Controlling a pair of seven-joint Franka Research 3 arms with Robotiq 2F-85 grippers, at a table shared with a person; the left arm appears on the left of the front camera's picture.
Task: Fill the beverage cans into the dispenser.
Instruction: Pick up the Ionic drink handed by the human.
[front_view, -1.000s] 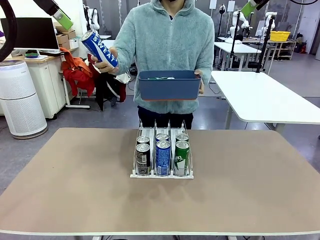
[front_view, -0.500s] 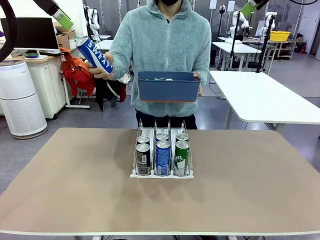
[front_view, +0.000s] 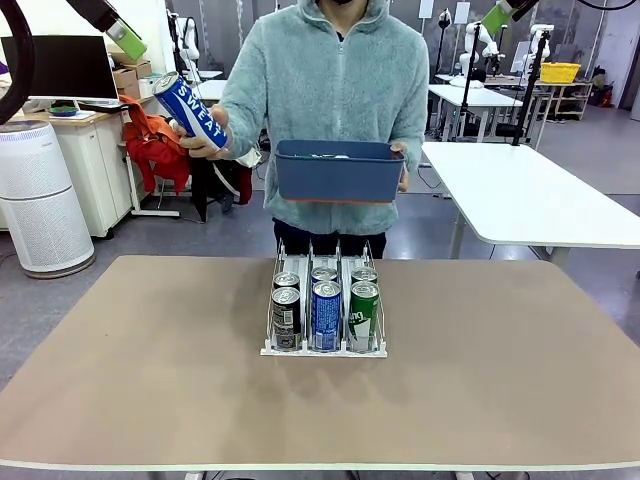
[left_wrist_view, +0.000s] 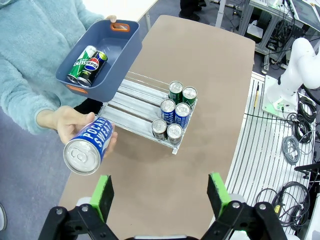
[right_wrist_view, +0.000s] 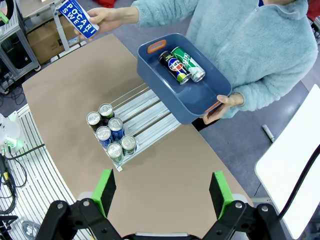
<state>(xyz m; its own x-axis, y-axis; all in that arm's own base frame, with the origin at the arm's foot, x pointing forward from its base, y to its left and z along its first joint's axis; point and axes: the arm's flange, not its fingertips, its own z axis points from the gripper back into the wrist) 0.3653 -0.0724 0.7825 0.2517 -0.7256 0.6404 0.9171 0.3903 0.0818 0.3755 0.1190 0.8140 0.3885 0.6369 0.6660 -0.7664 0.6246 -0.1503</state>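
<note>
Blue-and-white can (front_view: 192, 110), held by a person's hand (front_view: 205, 147), tilts top up-left; left pincer (left_wrist_view: 159, 192) and right pincer (right_wrist_view: 162, 192) gape empty.

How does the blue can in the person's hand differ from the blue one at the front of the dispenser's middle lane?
The held blue can is tilted in the air, gripped by the person's hand; the front middle-lane can stands upright in the dispenser. The held can is alone; the lane can sits between a black can and a green can. Both are blue and white with silver tops.
</note>
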